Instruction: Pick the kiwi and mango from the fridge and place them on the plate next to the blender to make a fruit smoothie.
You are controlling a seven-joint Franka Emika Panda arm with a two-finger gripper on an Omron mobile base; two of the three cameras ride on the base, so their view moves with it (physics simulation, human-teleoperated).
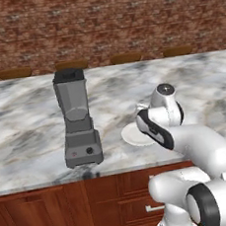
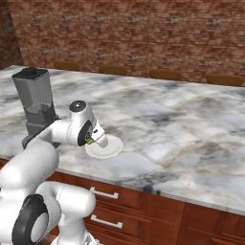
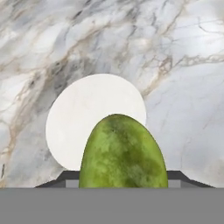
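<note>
Left base view
- Blender (image 1: 78,121): grey, standing upright on the marble counter (image 1: 26,120), squat base with a round knob, dark square jar widening upward.
- Plate (image 1: 133,135): white, round, lying flat on the counter to the right of the blender, apart from it; the arm covers its right part.
- Arm: rises from the lower right and bends over the plate; the fingers are hidden behind the wrist here.
- Background: brick wall (image 1: 104,21) behind the counter, wooden cabinets (image 1: 57,215) below it.

Right base view
- Blender (image 2: 34,103): at the far left of the counter, partly behind the arm.
- Plate (image 2: 107,147): near the counter's front edge, right of the blender.
- Gripper (image 2: 94,139): tilted down over the plate's left edge; a bit of green shows at its tip.

Hand view
- Mango (image 3: 123,153): green, oval, large in the foreground, rising from between the finger tips.
- Fingers: pinching the mango from both sides, their dark tips showing just beside its base.
- Plate (image 3: 83,109): bare white disc on the marble beneath and beyond the mango; the fruit overlaps its near edge; whether it touches the plate cannot be told.
</note>
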